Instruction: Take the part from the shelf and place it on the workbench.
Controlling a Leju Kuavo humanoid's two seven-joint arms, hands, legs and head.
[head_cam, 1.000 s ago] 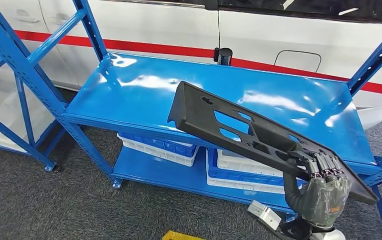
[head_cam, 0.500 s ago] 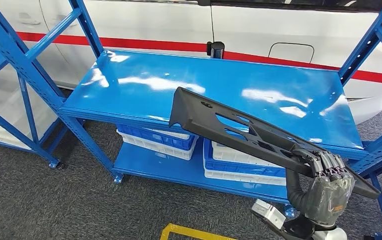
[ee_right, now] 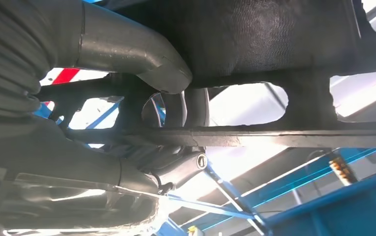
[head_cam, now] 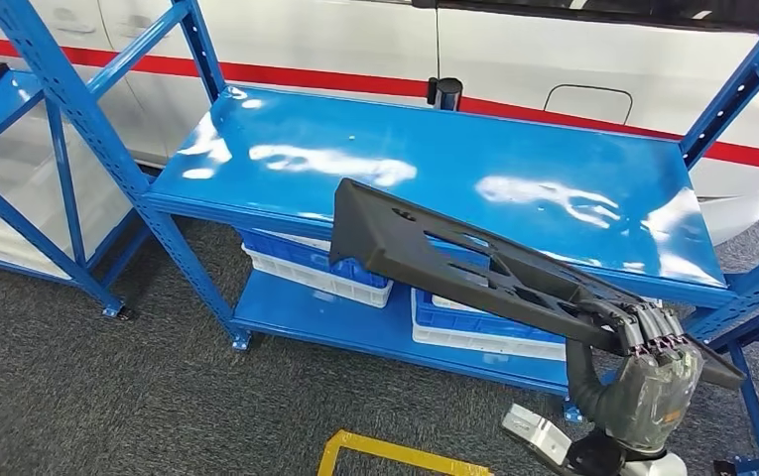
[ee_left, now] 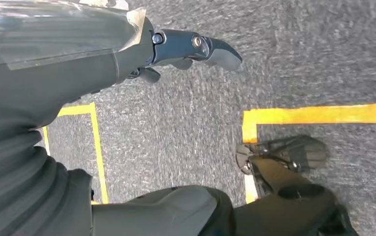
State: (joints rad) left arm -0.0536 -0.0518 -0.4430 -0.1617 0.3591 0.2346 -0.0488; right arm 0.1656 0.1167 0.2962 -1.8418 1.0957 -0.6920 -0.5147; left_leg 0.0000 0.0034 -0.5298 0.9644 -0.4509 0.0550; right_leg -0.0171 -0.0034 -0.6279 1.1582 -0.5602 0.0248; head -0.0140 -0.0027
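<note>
While the right robot hand (head_cam: pixel 643 382) grips the part (head_cam: pixel 474 268) by its near end, the whole plate cantilevers away from it, up and leftward, toward the shelf (head_cam: pixel 435 169). The long axis runs diagonally from the hand at the near-right to the far tip, which hangs over the shelf's front edge about mid-span. The part is airborne and touches nothing but the hand.

In the right wrist view the thumb (ee_right: pixel 127 49) wraps one side of the part's rib and the darker fingers (ee_right: pixel 186 105) come through a cutout on the other, so I'd call it a firm clamp on the frame, not a pinch.

The left robot hand (ee_left: pixel 195 49) hangs low over the grey floor beside yellow tape lines (ee_left: pixel 318 114), nothing in it, fingers loosely extended. It's well away from the part, so this is the right arm's job alone.

Key relation: the shelf lies ahead of and beyond the hand, along the part's own axis. The gripped end is short of the shelf's front edge, over the lower shelf with its blue-and-white bins (head_cam: pixel 316 273). My read: the carry is still under way, and the placement needs the hand moved away from the shelf until most of the plate is over the workbench, then lowered flat.

Risk, as I judge it: a long lever on a one-end grip, so the far tip may droop or catch the shelf's edge.
</note>
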